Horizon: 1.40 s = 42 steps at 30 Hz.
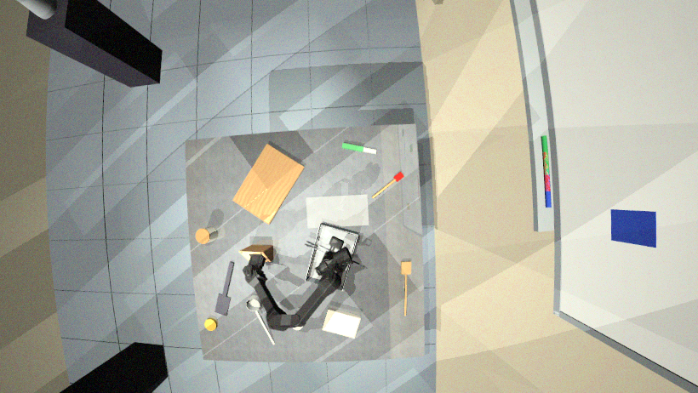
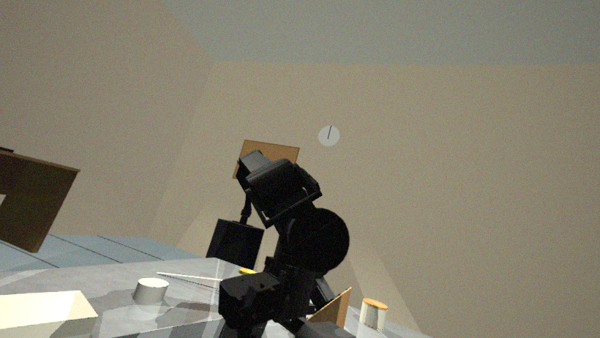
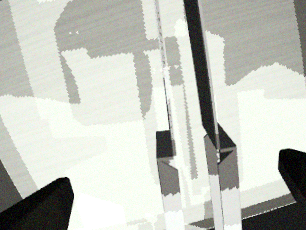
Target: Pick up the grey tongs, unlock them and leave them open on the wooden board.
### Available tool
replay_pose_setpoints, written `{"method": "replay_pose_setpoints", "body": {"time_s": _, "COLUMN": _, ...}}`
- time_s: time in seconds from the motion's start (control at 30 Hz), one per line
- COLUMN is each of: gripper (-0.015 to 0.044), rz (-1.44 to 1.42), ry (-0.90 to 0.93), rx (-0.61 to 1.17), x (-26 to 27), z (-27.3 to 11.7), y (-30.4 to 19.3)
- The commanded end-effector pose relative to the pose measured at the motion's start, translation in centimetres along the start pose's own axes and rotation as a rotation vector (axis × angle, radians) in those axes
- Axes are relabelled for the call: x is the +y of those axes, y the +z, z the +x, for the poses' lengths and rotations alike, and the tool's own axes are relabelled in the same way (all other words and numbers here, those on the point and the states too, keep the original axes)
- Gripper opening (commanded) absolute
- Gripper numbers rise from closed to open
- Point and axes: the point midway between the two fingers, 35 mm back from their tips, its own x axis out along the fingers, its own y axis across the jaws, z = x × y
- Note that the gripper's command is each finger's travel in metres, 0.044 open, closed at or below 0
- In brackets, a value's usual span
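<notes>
The roasting tin (image 1: 312, 258) (image 3: 100, 162) stands right of the table's middle, pale inside with a dark rim. The grey tongs (image 1: 311, 243) (image 3: 225, 170) lie across it, their two thin arms close together and side by side. In the wrist view they run up the frame between my fingers. My gripper (image 1: 336, 249) (image 3: 176, 174) is open and empty, pointing down over the tin with one finger on each side of the tongs and not touching them. The wooden board (image 1: 267, 181) lies bare at the back left of the table. In the exterior view the arm hides the tin and the tongs.
A white sheet (image 1: 336, 209) lies just behind the tin. A white box (image 1: 341, 322) and a ladle (image 1: 259, 317) lie in front. A wooden spatula (image 1: 405, 285) is to the right, with a red-tipped one (image 1: 389, 184) and a green marker (image 1: 358, 147) further back. An orange-lidded can (image 1: 206, 235) and a dark spatula (image 1: 225, 290) are on the left.
</notes>
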Motion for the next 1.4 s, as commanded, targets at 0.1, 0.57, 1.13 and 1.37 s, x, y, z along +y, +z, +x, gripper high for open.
{"method": "replay_pose_setpoints", "body": {"time_s": 0.1, "gripper": 0.044, "rz": -0.004, "ry": -0.003, "rx": -0.003, "x": -0.1, "z": 1.3, "y": -0.1}}
{"method": "replay_pose_setpoints", "body": {"time_s": 0.57, "gripper": 0.0414, "rz": 0.001, "ry": -0.003, "rx": 0.0, "x": -0.2, "z": 2.7, "y": -0.1}}
{"method": "replay_pose_setpoints", "body": {"time_s": 1.13, "gripper": 0.0065, "rz": 0.001, "ry": -0.003, "rx": 0.0, "x": -0.2, "z": 2.7, "y": -0.1}}
{"method": "replay_pose_setpoints", "body": {"time_s": 1.37, "gripper": 0.0019, "rz": 0.001, "ry": -0.003, "rx": 0.0, "x": -0.2, "z": 2.7, "y": -0.1}}
